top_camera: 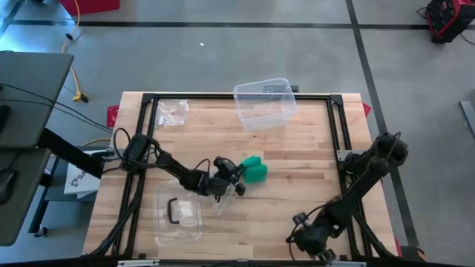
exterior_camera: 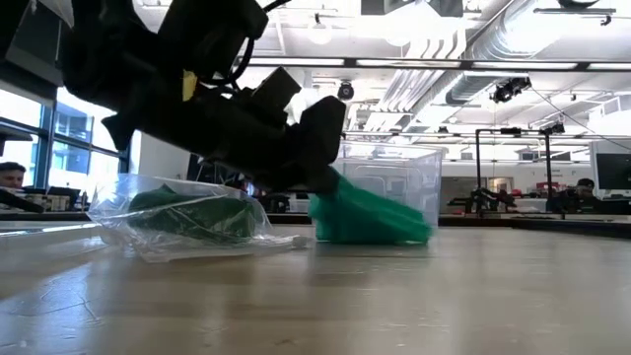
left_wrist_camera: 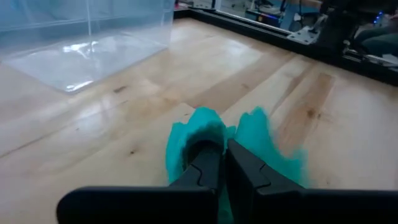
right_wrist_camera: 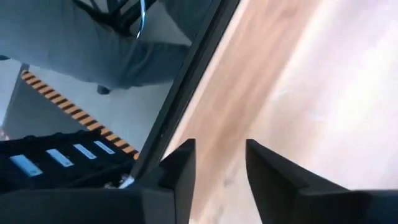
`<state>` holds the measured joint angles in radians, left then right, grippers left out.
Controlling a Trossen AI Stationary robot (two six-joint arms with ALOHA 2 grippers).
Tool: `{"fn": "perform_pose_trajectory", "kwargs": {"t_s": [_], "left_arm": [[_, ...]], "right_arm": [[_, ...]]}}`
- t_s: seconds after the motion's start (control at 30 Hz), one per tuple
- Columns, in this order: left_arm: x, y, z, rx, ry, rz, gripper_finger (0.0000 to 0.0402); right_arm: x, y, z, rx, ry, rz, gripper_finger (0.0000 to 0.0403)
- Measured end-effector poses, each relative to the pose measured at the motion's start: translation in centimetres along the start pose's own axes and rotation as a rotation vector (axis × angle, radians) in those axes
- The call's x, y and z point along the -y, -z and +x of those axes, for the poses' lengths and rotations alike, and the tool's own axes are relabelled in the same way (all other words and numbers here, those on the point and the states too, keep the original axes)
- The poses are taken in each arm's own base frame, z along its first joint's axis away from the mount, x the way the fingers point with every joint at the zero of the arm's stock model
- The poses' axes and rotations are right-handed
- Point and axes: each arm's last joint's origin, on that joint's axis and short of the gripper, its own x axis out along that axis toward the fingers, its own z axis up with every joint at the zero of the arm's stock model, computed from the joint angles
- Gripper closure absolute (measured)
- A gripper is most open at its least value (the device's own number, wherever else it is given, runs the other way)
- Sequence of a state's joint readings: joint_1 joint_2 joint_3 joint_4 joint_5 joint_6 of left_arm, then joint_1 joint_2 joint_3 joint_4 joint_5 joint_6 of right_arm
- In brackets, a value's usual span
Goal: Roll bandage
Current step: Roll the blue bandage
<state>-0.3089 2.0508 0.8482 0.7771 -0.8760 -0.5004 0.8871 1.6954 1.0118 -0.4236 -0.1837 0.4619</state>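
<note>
The green bandage (top_camera: 255, 170) is located near the centre of the worktop (top_camera: 297, 193). It is pinched by the left gripper (top_camera: 239, 176), whose fingers (left_wrist_camera: 208, 167) are pressed together on the fabric. A clear tub (top_camera: 264, 102) is positioned at the far edge, a clear bag (top_camera: 178, 213) toward the far left corner. The right gripper (right_wrist_camera: 219, 163) is moving over the near right edge, fingers parted, nothing grasped.

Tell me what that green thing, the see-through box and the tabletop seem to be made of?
The green bandage, pinched in the left tool, looks like soft matte fabric: it bunches and has fuzzy edges. The box seems clear, glossy rigid plastic, since the table shows through its walls. The tabletop looks like pale wood planks with visible grain, probably sealed smooth.
</note>
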Motion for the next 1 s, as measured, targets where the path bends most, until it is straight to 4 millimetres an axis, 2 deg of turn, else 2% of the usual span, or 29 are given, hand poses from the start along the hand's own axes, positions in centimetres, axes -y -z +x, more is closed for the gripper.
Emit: {"fn": "perform_pose_trajectory", "kwargs": {"t_s": [0.1,0.2,0.3,0.4,0.6,0.7,0.8,0.87,0.93,1.0], "left_arm": [[0.1,0.3,0.1,0.011,0.009,0.018,0.0397],[0.3,0.3,0.0,0.012,0.031,0.051,0.0397],[0.6,0.1,-0.3,0.035,0.055,0.118,0.0398],[0.9,-0.3,-0.5,0.056,0.068,0.150,0.0398],[0.8,-0.3,-0.4,0.056,0.059,0.156,0.0398],[0.8,-0.3,-0.4,0.058,0.056,0.143,0.0398],[0.8,-0.3,-0.4,0.058,0.051,0.130,0.0398],[0.8,-0.3,-0.4,0.061,0.044,0.128,0.0398],[0.8,-0.3,-0.4,0.061,0.042,0.129,0.0398],[0.7,-0.3,-0.4,0.068,0.024,0.127,0.0398]], "right_arm": [[0.1,-0.1,-3.4,0.039,0.037,-0.031,0.0266],[0.7,0.0,-6.4,0.127,0.164,-0.077,0.0266],[2.7,-0.1,-8.1,0.239,0.335,-0.109,0.0266],[6.3,-0.3,-7.4,0.308,0.425,-0.112,0.0266],[15.0,0.3,-4.2,0.526,0.542,0.020,0.0266],[18.1,0.9,-3.0,0.516,0.575,0.047,0.0266],[20.3,1.8,-1.2,0.404,0.553,0.051,0.0266],[21.1,1.5,-0.5,0.390,0.533,0.051,0.0270],[21.4,1.3,0.0,0.381,0.515,0.069,0.0293],[21.0,1.3,0.2,0.385,0.492,0.076,0.0336]]}}
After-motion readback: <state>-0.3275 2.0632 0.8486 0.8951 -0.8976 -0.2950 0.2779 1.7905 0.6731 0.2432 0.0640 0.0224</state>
